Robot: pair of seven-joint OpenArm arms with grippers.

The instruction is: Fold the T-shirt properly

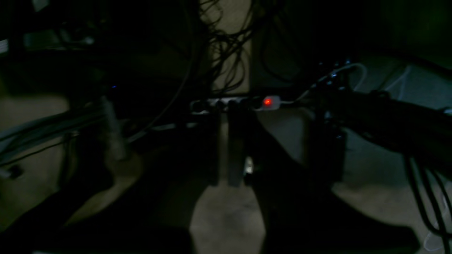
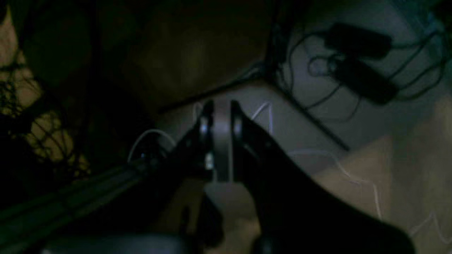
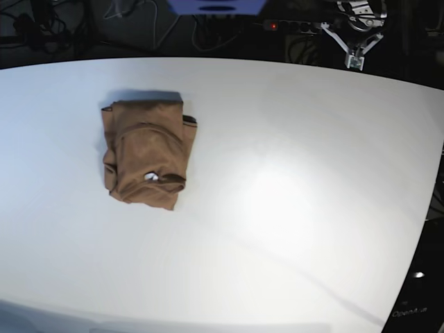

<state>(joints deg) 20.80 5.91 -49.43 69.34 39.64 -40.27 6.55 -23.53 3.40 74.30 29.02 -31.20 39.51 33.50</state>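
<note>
The brown T-shirt (image 3: 146, 154) lies folded into a small bundle on the left part of the white table (image 3: 291, 194), with a small white label showing near its front. My left gripper (image 3: 356, 60) hangs beyond the table's far right edge, far from the shirt, with its fingers together and holding nothing. In the dark left wrist view the left gripper (image 1: 226, 120) points at the floor. My right gripper (image 2: 221, 106) appears only in the dark right wrist view, fingers close together and empty. The shirt is in neither wrist view.
A power strip with a red light (image 1: 267, 102) lies on the floor among cables; it also shows behind the table in the base view (image 3: 274, 26). Black adapters and cables (image 2: 356, 63) lie on the floor under the right arm. The table's curved right edge (image 3: 423, 229) drops off to dark floor.
</note>
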